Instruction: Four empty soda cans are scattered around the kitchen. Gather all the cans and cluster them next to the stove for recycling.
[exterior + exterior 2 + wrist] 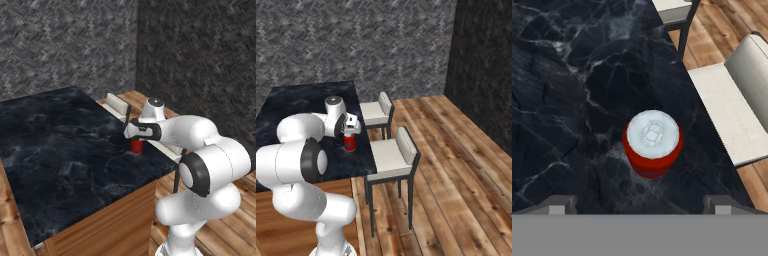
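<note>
Red soda can (652, 144) upright on black marbled countertop (567, 100), near the edge beside bar stools (390, 156), gripper (639, 204) directly above — jaws spread wide, nothing held.

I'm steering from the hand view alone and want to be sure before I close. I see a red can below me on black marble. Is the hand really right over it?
Observer: Yes. In the left base view the gripper sits directly above the red can, fingers wide open.
Operator: How near the counter's edge is the can?
Observer: Close. In the right base view it stands near the edge of the counter that faces the stools.
Operator: I see one seat. Are there more?
Observer: Two white stools: the near stool and the far stool, both against that edge.
</note>
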You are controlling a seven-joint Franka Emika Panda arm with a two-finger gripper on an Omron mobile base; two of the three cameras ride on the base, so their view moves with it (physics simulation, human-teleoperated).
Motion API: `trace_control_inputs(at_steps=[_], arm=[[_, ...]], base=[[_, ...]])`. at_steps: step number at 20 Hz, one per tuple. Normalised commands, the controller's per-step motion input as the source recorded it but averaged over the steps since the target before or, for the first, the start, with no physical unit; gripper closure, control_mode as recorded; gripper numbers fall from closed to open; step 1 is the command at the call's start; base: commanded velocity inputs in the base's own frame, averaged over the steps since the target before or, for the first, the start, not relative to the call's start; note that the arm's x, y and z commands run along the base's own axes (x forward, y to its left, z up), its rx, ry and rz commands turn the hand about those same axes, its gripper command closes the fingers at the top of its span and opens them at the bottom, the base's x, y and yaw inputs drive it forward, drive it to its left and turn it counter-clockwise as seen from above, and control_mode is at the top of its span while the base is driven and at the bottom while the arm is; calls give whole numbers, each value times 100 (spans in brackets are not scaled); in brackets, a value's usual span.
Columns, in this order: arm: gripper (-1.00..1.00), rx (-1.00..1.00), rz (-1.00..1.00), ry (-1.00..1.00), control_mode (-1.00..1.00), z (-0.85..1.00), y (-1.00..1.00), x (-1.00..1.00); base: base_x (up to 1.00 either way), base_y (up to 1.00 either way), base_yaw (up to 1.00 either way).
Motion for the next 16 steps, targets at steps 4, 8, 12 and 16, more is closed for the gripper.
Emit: trace_control_inputs(at_steps=[4,8,12,16], arm=[[-100,0,0,0,-100,-6,0,9],[-100,0,0,0,-100,-10,0,8],[-100,0,0,0,-100,-13,0,8],[-100,0,0,0,-100,-9,0,10]], base=[[0,0,0],[0,0,0],[0,0,0],[0,0,0]])
